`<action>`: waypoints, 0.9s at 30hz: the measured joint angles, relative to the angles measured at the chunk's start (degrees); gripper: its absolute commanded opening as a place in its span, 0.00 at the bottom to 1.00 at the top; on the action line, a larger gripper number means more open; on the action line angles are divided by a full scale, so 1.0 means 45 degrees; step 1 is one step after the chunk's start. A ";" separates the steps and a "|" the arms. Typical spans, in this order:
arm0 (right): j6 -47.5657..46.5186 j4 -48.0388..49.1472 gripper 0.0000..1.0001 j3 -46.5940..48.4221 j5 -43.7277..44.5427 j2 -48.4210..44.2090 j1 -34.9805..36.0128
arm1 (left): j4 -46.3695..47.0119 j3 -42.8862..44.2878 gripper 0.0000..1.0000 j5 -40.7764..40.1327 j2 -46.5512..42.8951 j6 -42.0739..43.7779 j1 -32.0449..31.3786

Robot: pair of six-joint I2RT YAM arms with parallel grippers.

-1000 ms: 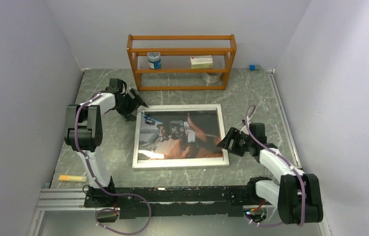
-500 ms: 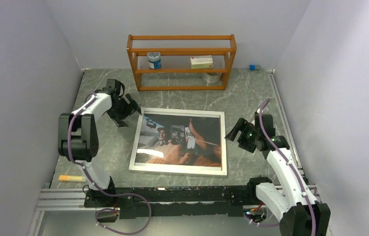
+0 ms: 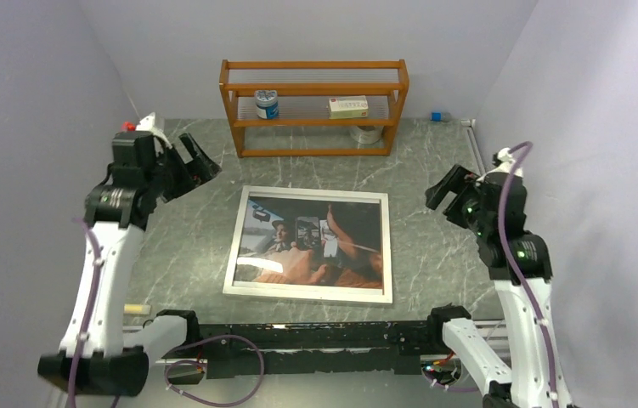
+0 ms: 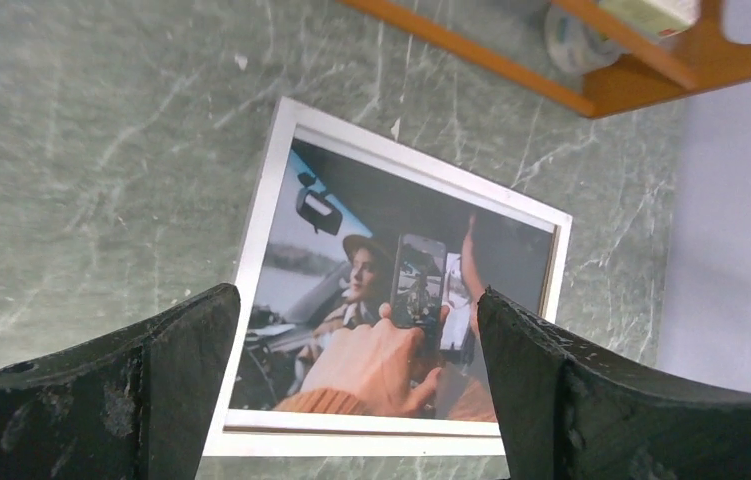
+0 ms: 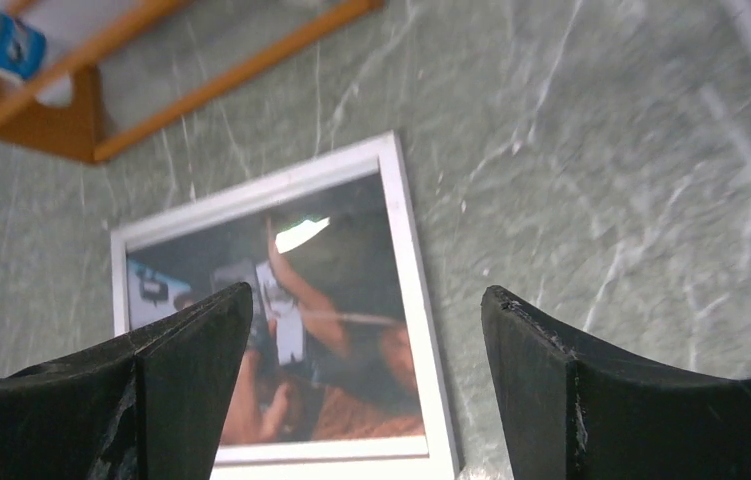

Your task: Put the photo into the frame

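Note:
The frame (image 3: 233, 252) lies flat in the middle of the table, silver-white rim up, with the photo (image 3: 313, 238) of a person holding a phone showing inside it. It also shows in the left wrist view (image 4: 256, 225) and in the right wrist view (image 5: 406, 250). My left gripper (image 3: 194, 166) is open and empty, raised above the table to the far left of the frame. My right gripper (image 3: 444, 189) is open and empty, raised to the right of the frame. Neither touches the frame.
An orange wooden shelf rack (image 3: 315, 89) stands at the back with a blue-and-white jar (image 3: 266, 104), a small box (image 3: 348, 106) and a tape roll (image 3: 367, 133). A small blue thing (image 3: 439, 116) lies at the back right corner. A yellowish stick (image 3: 137, 308) lies near the left front edge.
Both arms have lifted up and away from the frame's corners, the left toward the left wall, the right toward the right wall. The frame has shifted slightly and now lies free.

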 measured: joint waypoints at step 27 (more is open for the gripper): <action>-0.0092 -0.5455 0.91 0.5309 0.4221 -0.1389 0.0000 | -0.6246 0.2633 0.94 -0.4682 -0.5615 0.1520 -0.0024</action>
